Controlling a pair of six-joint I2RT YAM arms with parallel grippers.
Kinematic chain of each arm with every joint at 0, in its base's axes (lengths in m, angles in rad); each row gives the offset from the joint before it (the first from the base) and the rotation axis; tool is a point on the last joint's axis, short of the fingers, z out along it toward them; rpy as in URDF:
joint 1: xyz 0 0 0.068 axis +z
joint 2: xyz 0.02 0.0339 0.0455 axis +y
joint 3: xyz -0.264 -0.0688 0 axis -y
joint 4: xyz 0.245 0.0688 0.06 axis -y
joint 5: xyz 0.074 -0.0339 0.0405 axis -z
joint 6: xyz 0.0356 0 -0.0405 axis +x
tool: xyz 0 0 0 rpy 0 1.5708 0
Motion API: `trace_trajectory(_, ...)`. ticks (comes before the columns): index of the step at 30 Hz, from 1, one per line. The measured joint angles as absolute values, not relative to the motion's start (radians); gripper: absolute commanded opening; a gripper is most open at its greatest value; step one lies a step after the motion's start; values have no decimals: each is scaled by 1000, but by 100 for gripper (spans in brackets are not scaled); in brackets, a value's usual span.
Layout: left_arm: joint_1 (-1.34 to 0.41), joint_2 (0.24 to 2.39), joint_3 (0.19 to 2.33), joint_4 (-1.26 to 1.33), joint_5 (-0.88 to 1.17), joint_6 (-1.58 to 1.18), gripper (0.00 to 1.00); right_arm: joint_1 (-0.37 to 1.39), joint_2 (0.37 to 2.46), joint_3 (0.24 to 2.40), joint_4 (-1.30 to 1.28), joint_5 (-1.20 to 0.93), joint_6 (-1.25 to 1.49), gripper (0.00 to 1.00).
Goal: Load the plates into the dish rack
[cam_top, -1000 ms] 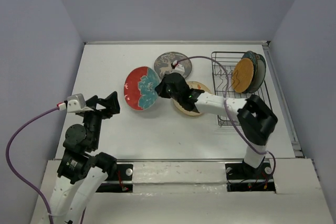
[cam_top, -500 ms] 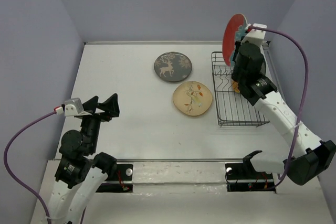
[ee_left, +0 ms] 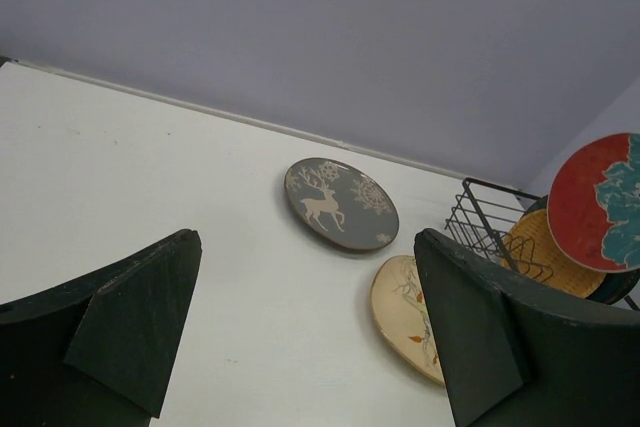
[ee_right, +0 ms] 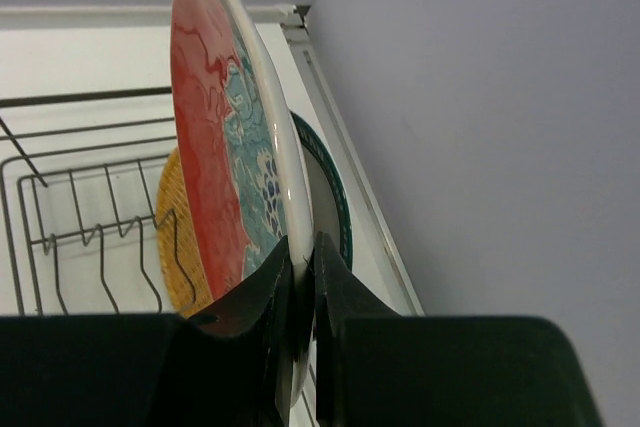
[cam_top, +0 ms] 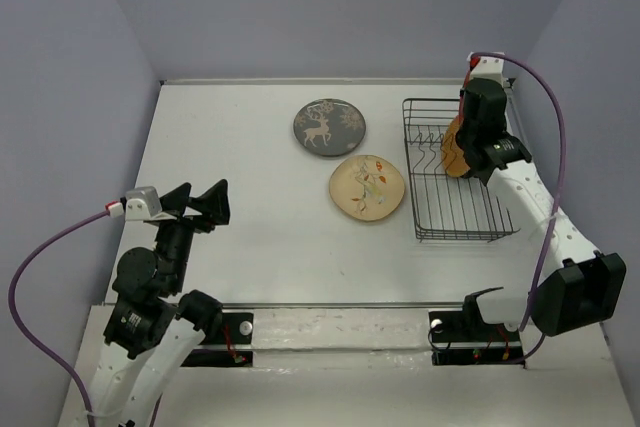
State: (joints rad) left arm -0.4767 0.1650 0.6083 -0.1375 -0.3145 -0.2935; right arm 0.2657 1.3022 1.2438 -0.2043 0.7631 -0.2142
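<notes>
Plates all sit beyond the left fingers (ee_left: 130, 327), which are spread wide apart on nothing at the near edge. Further out, the cream floral plate (cam_top: 367, 187) lies flat on the counter (cam_top: 250, 237), grey deer plate (cam_top: 329, 127) behind it. At the far end of the dish rack (cam_top: 462, 237), the right fingers (ee_right: 262, 292) are clamped on the rim of the red plate (ee_right: 215, 167), holding it upright beside the orange plate (ee_right: 172, 237) and dark teal plate (ee_right: 340, 197).

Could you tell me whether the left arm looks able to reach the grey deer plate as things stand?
Probably yes: the left pincer is open and empty, and only bare white table lies between it and the round grey plate with the white deer.
</notes>
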Motion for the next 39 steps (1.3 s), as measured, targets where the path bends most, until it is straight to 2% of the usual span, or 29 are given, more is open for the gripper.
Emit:
trace_trajectory(4, -477, 175, 608, -138, -311, -294, 99, 216, 1323, 1227, -241, 713, -176, 7)
trace_trajectory(20, -477, 260, 608, -136, -266, -300, 99, 215, 1356, 1150, -265, 612, -61, 7)
trace_trajectory(22, -477, 303, 608, -133, -241, -306, 99, 215, 1359, 1136, -245, 613, -38, 19)
trace_trajectory(23, -477, 335, 608, -133, -225, -310, 99, 215, 1362, 1131, -241, 614, -26, 32)
trace_trajectory(25, -477, 389, 608, -132, -190, -321, 99, 215, 1374, 1111, -227, 608, 11, 46)
trace_trajectory(26, -477, 418, 608, -132, -166, -330, 99, 215, 1383, 1108, -223, 607, 24, 58)
trace_trajectory(32, -477, 577, 587, -60, 17, -434, 99, 215, 1399, 1107, -208, 601, 86, 77)
trace_trajectory(37, -486, 720, 485, 113, 113, -571, 98, 215, 1386, 1110, -230, 576, 142, 82)
trace_trajectory(39, -498, 781, 457, 162, 121, -614, 93, 215, 1353, 1110, -249, 551, 167, 82)
